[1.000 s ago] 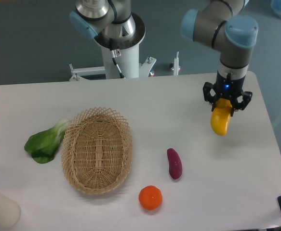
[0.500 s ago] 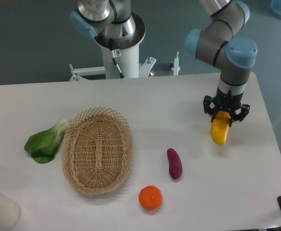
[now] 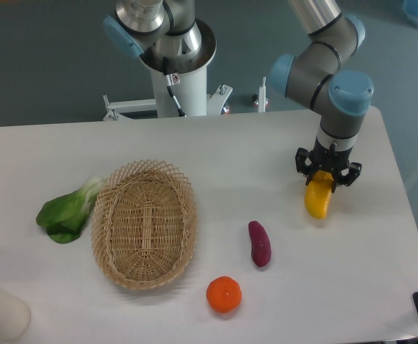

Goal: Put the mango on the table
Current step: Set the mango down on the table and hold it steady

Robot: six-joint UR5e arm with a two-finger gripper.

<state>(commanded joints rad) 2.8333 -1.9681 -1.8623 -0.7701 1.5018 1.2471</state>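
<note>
the camera showed the hand (image 3: 328,174) clamped on the upper end of the mango (image 3: 317,201), which hung lengthwise below it, low over the right part of the table (image 3: 216,150), likely ready to be set down; whether it touched was unclear. the sweet potato (image 3: 259,244), orange (image 3: 224,294) and basket (image 3: 144,223) lay well apart.

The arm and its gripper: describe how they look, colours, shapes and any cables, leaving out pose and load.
The arm is built of silver-grey metal tubes joined by rounded joints with light blue caps. Its wrist narrows to a grey cylinder with a dark band. The gripper is small, black and claw-like, with short fingers. A black cable runs down the white pedestal at the arm's base. No markings are legible.
</note>
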